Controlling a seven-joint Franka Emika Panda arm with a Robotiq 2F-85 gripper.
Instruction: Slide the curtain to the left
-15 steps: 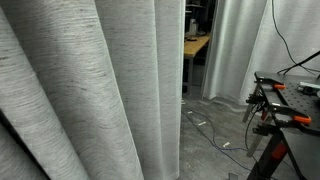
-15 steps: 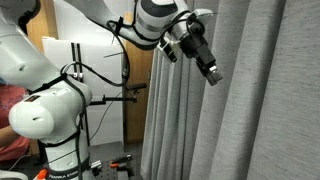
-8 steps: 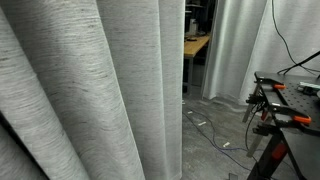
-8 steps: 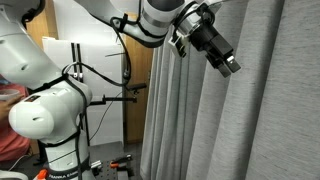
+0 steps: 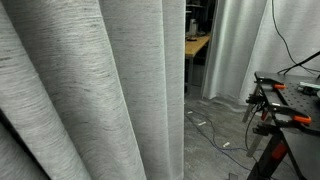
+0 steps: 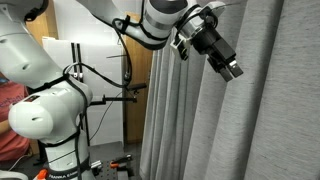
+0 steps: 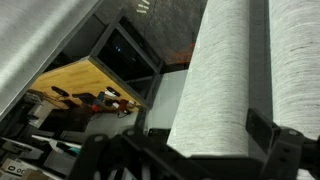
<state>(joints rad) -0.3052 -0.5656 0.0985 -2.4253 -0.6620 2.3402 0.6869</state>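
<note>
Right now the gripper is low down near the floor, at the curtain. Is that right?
Not quite. The gripper is high up, not near the floor, at the curtain. The exterior view that takes in the arm shows it near the top of the picture.

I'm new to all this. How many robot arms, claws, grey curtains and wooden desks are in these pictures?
Robot arm: 1
Claw: 1
Grey curtains: 2
Wooden desk: 1
Total: 5
</note>
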